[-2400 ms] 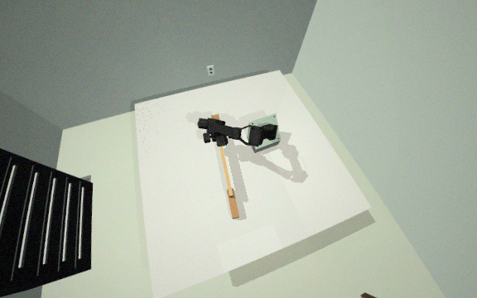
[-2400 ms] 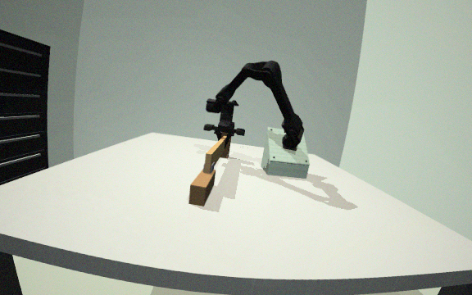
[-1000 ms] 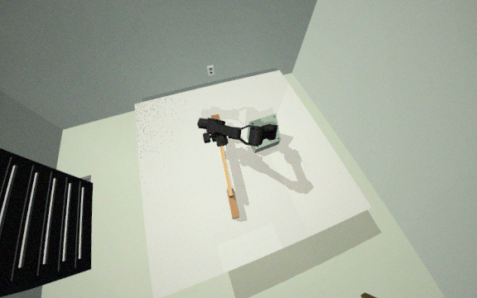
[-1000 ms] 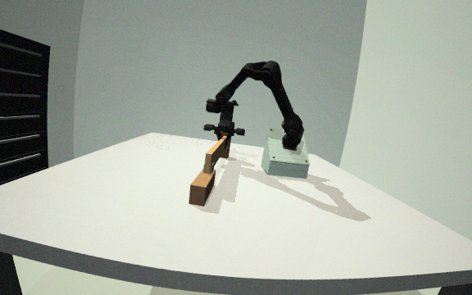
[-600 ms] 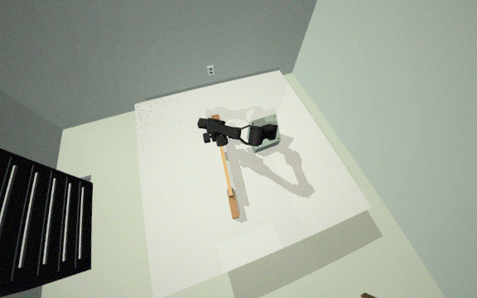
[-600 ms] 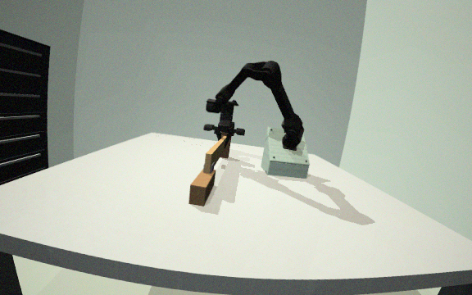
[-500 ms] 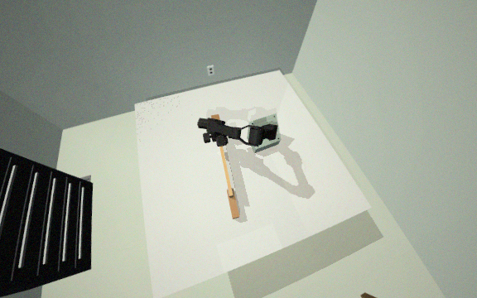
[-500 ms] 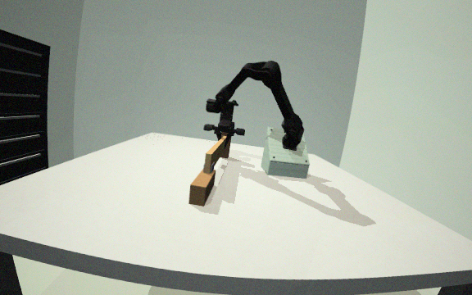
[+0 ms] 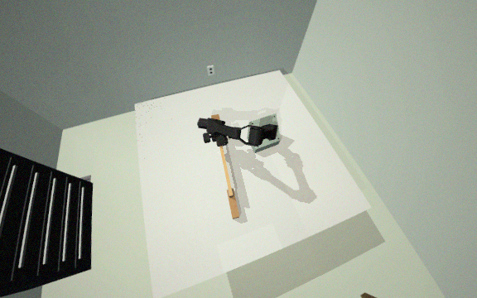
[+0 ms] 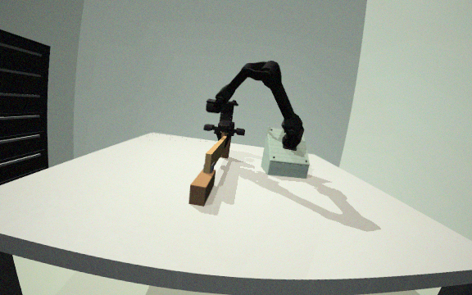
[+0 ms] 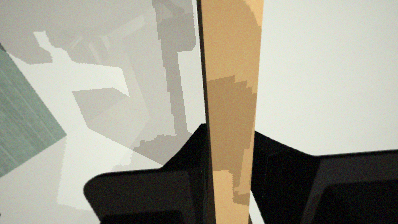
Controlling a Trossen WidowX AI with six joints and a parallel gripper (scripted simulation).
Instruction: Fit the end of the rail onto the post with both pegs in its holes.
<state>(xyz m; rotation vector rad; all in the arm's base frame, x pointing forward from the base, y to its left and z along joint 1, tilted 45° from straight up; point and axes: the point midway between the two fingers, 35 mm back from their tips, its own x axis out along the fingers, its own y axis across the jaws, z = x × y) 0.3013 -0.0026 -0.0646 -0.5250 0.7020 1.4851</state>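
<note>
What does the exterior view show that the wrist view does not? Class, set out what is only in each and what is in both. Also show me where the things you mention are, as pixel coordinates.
Only the exterior view: the footboard block (image 9: 234, 209) (image 10: 201, 188) under the rail's far end, the arm's raised links (image 10: 279, 88), and a black slatted unit (image 9: 27, 219) (image 10: 11, 106) at the left.

Only the wrist view: a close look from above at the gripper (image 9: 214, 138) (image 10: 224, 138) (image 11: 218, 127), with a finger on each side of the rail.

Both: the bed rail (image 9: 225, 165) (image 10: 215, 156) (image 11: 232, 55), the gripper shut on it, and part of the pale green base.
</note>
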